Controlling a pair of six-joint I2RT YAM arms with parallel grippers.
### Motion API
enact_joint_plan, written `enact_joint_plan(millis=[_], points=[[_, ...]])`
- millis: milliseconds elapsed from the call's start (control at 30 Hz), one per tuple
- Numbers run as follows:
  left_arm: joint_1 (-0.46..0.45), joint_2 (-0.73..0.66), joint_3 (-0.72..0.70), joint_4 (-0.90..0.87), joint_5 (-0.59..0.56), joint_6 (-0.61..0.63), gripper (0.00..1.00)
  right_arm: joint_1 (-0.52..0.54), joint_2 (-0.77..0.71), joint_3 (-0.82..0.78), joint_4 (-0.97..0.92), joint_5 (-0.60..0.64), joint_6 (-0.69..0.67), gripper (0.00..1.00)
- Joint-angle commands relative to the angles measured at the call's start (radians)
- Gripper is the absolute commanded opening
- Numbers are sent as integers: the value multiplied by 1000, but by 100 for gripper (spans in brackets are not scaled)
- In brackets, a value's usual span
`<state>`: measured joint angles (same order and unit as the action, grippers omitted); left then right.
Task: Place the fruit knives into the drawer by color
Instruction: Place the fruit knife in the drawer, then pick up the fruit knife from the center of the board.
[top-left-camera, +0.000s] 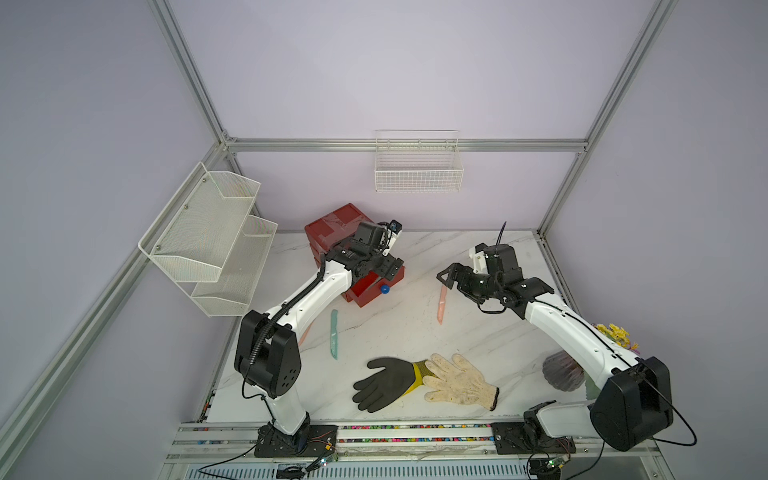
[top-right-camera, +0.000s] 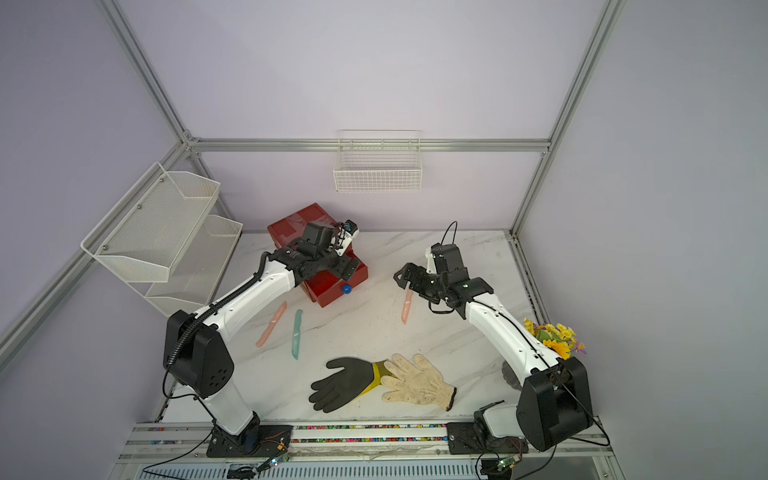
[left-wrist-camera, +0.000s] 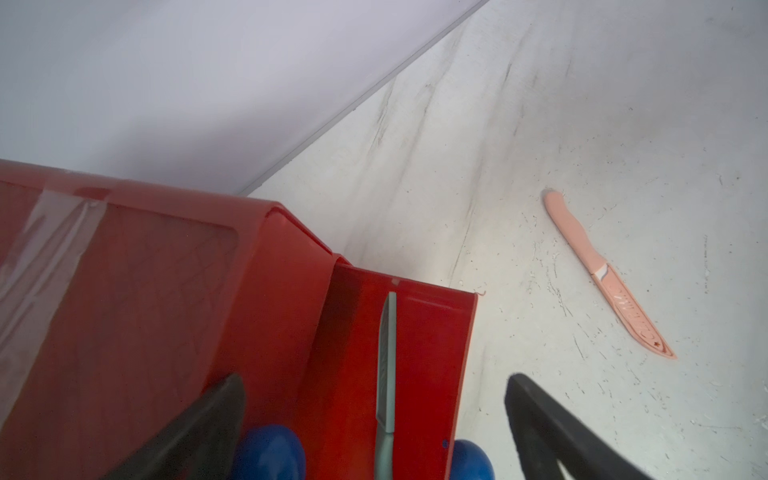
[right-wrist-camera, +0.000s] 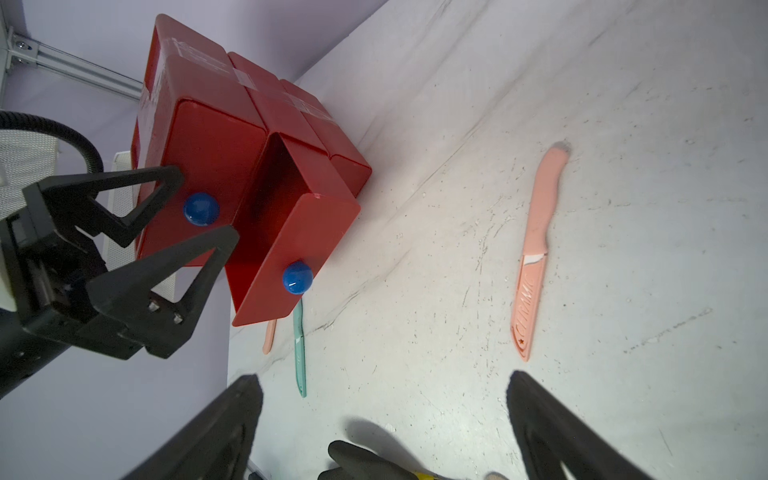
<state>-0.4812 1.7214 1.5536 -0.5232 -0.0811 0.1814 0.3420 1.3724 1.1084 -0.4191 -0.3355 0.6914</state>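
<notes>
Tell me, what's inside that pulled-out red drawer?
One pale green knife lies in the open drawer, in the left wrist view. The drawer's inner end runs under the cabinet, so more could be hidden there. In both top views the left hand hides its inside.

Both top views look down for you from high at the front of the rig, facing the back wall (top-left-camera: 374, 83), and share the whole marble table (top-left-camera: 415, 266). Your left wrist camera hangs close over the red drawer cabinet (left-wrist-camera: 158, 291), looking down into its open drawer (left-wrist-camera: 428, 353). Your right wrist camera looks low across the table from farther off; both wrist views share that cabinet and one pink knife (left-wrist-camera: 602, 274)
</notes>
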Motion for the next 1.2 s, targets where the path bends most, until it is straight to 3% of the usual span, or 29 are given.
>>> enact_joint_plan(millis=[0,67,167,333,500,700,867,1167], points=[[-31,-132,57,-19,-42,-98,100,-4,3,-18,58,-19,-16,95],[-69,-169,71,-83,-96,-163,100,-4,8,-31,90,-23,-17,94],[-71,-230,52,-197,-79,-303,100,-5,27,-50,141,-48,-20,94],[-51,-405,-117,-363,-144,-489,100,3,76,-71,228,-89,-27,93],[61,-566,-324,-439,-107,-550,100,38,126,-101,319,-95,-29,93],[228,-658,-599,-389,57,-658,100,80,186,-134,405,-107,-4,93],[274,-568,-731,-229,126,-718,100,88,182,-122,371,-107,-24,93],[295,-223,-653,-51,157,-735,100,88,216,-52,275,-147,-73,93]])
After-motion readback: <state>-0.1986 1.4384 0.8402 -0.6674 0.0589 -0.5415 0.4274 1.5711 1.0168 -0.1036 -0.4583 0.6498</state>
